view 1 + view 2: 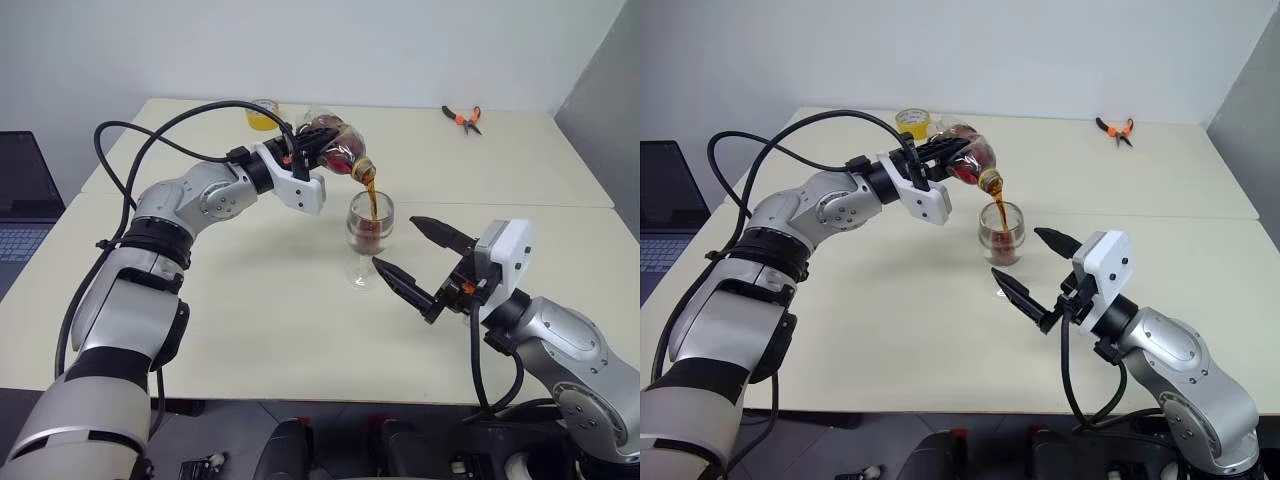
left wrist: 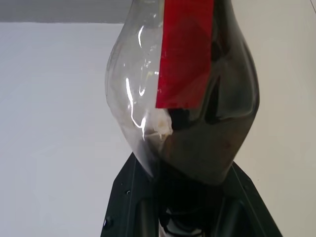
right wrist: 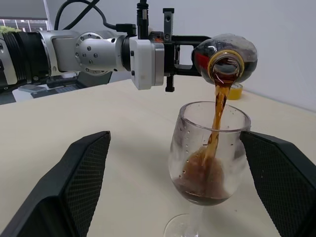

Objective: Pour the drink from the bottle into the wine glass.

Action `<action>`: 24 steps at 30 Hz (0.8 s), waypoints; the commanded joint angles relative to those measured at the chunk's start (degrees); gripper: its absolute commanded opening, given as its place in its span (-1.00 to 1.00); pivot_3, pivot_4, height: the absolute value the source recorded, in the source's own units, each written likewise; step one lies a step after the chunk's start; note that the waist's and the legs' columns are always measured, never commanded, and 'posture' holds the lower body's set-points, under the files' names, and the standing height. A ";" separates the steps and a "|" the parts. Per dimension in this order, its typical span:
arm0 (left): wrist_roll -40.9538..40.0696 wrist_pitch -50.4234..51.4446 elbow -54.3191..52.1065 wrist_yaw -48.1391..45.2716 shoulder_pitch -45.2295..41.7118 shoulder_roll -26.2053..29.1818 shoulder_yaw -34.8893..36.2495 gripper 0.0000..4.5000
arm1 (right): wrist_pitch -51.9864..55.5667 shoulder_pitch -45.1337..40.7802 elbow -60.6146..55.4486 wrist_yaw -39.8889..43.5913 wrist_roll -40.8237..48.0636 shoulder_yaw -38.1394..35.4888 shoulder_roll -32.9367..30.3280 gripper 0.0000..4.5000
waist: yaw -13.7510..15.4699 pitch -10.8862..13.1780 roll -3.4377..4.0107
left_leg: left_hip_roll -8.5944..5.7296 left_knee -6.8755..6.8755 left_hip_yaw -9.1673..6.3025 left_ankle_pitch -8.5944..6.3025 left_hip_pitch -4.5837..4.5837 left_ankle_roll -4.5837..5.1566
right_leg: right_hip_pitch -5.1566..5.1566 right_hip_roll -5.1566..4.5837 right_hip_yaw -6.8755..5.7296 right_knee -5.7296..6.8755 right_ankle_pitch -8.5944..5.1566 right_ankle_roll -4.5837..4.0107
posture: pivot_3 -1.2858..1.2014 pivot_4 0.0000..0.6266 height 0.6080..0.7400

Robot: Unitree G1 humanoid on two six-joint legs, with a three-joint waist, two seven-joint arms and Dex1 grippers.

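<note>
**Operator:** Report the state of each claw.

**Technician:** The left gripper [image 1: 312,143] is clamped on the bottle [image 1: 335,141], with its 2 black fingers closed around the rounded body. The bottle is tipped well over, its open mouth pointing down above the wine glass [image 1: 369,236]. No cap is on the mouth. The right gripper [image 1: 425,262] is spread wide and holds nothing. Its 2 fingers stand on either side of the glass, near it but apart from it. The right wrist view shows a clear gap between the left finger pad and the bowl.

**Operator:** Where is the drink?

**Technician:** The drink [image 3: 217,111] runs in 1 thin dark brown stream from the bottle mouth into the bowl. Part of it has collected in the lower portion of the bowl [image 3: 205,185]. The remainder sits in the lowered side of the bottle, as the left wrist view shows beside the red label [image 2: 185,52].

**Operator:** Position of the glass?

**Technician:** It stands upright on its foot on the pale table [image 1: 250,310], near the middle, directly below the bottle mouth.

**Operator:** Other items on the surface?

**Technician:** 1 yellow tape roll [image 1: 912,121] lies at the far edge behind the left arm. 1 pair of orange-handled pliers [image 1: 463,118] lies at the far right, well apart from both claws.
</note>
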 commanded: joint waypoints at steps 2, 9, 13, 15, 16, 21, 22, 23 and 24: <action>-0.33 -0.34 -0.43 1.80 -3.14 0.60 0.13 -0.72 | -1.72 0.03 -1.55 0.54 0.23 -0.84 0.16 1.00 | 0.00 0.00 0.00 | 0.00 0.00 0.00 0.00 0.00 0.00 | 0.00 0.00 0.00 0.00 0.00 0.00 | 0.03 -0.52 1.00; 0.00 -0.24 0.10 2.33 -3.85 0.62 0.03 -0.72 | -2.01 0.08 -1.34 0.82 -0.06 -0.68 0.20 1.00 | 0.00 0.00 0.00 | 0.00 0.00 0.01 0.00 0.00 0.00 | -0.01 0.00 0.00 0.02 0.00 0.00 | 0.03 -0.52 1.00; -0.14 -0.30 0.25 2.14 -4.23 0.64 0.12 -0.72 | -2.10 0.11 -1.30 0.92 -0.16 -0.60 0.19 1.00 | 0.00 0.00 0.00 | 0.00 0.01 0.01 0.01 0.00 -0.01 | -0.01 0.00 0.00 0.02 0.00 0.00 | 0.03 -0.52 1.00; -0.27 -0.36 0.07 1.92 -4.31 0.64 0.16 -0.72 | -2.12 0.10 -1.24 0.99 -0.21 -0.58 0.16 1.00 | 0.00 0.00 0.00 | 0.00 0.01 0.01 0.00 0.00 -0.01 | -0.01 0.00 0.00 0.02 0.00 0.00 | 0.03 -0.52 1.00; -0.40 -0.34 -0.04 1.77 -4.31 0.61 0.21 -0.72 | -2.13 0.04 -1.21 1.03 -0.23 -0.57 0.14 1.00 | 0.00 0.00 0.00 | -0.01 0.01 0.01 0.00 0.00 -0.01 | -0.01 0.00 0.01 0.03 0.00 0.00 | 0.03 -0.52 1.00; -0.89 -0.37 -0.88 1.13 -4.21 0.50 0.41 -0.72 | -2.10 0.01 -1.14 1.06 -0.26 -0.56 0.12 1.00 | 0.00 0.00 0.00 | 0.00 0.01 0.01 0.01 0.01 -0.01 | -0.02 0.00 0.01 0.04 0.00 0.00 | 0.03 -0.52 1.00; -0.97 -0.38 -1.00 1.03 -4.18 0.47 0.44 -0.72 | -2.11 0.01 -1.16 1.06 -0.27 -0.55 0.13 1.00 | 0.00 0.00 0.00 | 0.00 0.01 0.01 0.01 0.01 -0.01 | -0.02 0.00 0.01 0.04 0.00 0.00 | 0.03 -0.52 1.00; -1.03 -0.39 -1.12 0.97 -4.14 0.45 0.47 -0.72 | -2.11 0.04 -1.19 1.05 -0.28 -0.53 0.14 1.00 | 0.00 0.00 0.00 | -0.01 0.01 0.02 0.01 0.01 -0.01 | -0.02 0.00 0.02 0.04 0.00 0.00 | 0.03 -0.52 1.00; -1.14 -0.44 -1.28 0.87 -4.06 0.43 0.51 -0.72 | -2.13 0.09 -1.22 1.04 -0.29 -0.52 0.16 1.00 | 0.00 0.00 0.00 | -0.01 0.02 0.02 0.01 0.01 -0.01 | -0.02 0.00 0.02 0.04 0.00 0.00 | 0.03 -0.52 1.00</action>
